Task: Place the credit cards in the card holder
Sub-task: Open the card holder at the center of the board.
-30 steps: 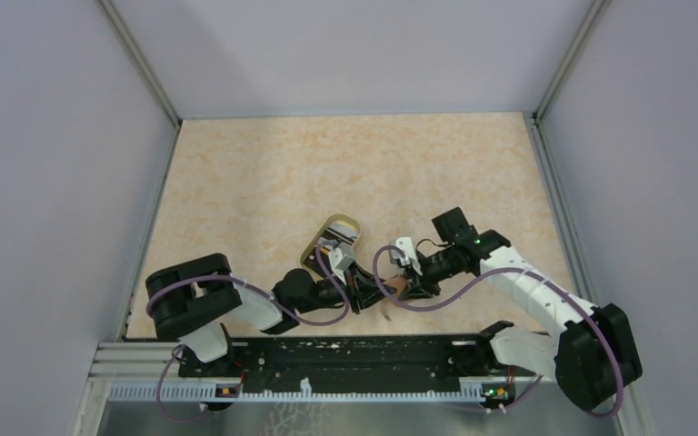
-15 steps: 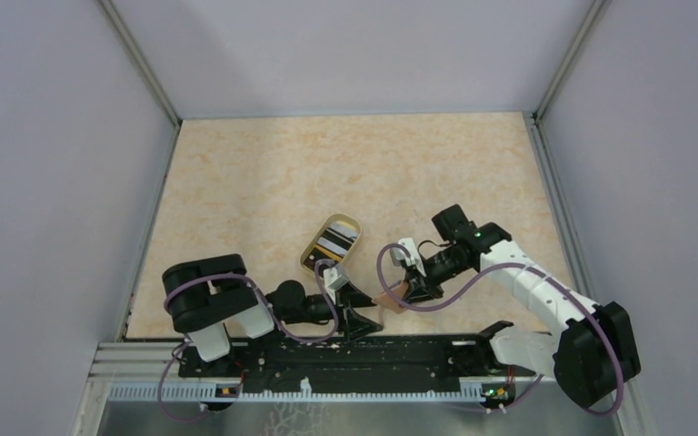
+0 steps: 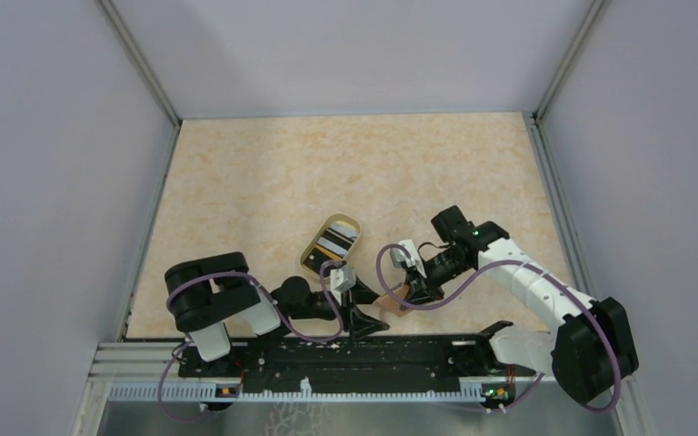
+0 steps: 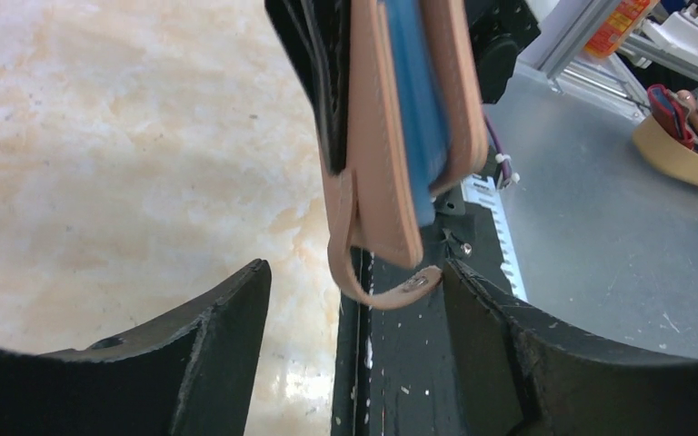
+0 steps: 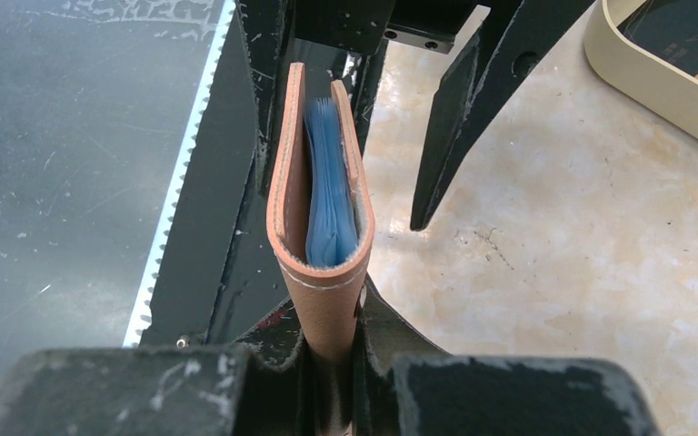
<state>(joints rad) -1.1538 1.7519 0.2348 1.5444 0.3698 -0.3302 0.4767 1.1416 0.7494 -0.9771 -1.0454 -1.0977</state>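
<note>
Low in the centre of the top view, the right gripper (image 3: 406, 292) was clenched on the card holder (image 5: 323, 227). It gripped the holder at its folded end, with the blue lining showing between the 2 leather flaps. The left gripper (image 4: 354, 295) stood released, its 2 fingers spread to either side of the holder. The credit cards (image 3: 336, 240) lay in the oval dish (image 3: 312, 257) just above, mid-frame.
</note>
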